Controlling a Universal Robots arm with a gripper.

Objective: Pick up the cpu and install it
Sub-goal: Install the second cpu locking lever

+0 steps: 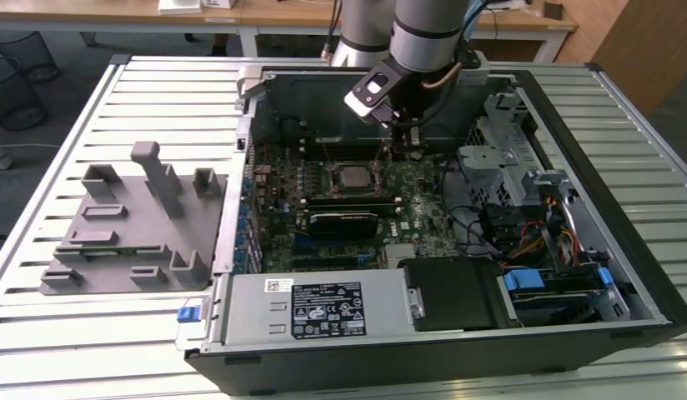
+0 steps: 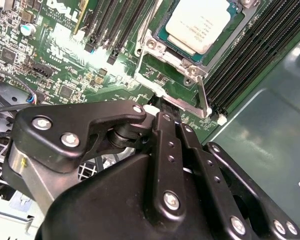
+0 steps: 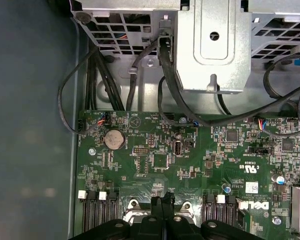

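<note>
The cpu [image 2: 199,23] already sits in its socket [image 2: 182,65] on the motherboard [image 1: 355,196], so placement looks done. My hand [image 2: 162,117] hangs just beside the socket, fingers pressed together, holding nothing. The socket lever [image 2: 202,97] looks unlatched.

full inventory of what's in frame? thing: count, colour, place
cpu: one, silver-grey, sitting in the socket mid-motherboard
motherboard: one, green, floor of the case
computer case: one, black, open on the slatted table
power supply: one, grey, near end of the case
tray: one, grey plastic with upright blocks, the exterior view's left of the case
slatted table: one, pale metal
claw: one, black, over the board just beyond the cpu, holding nothing visible
</note>
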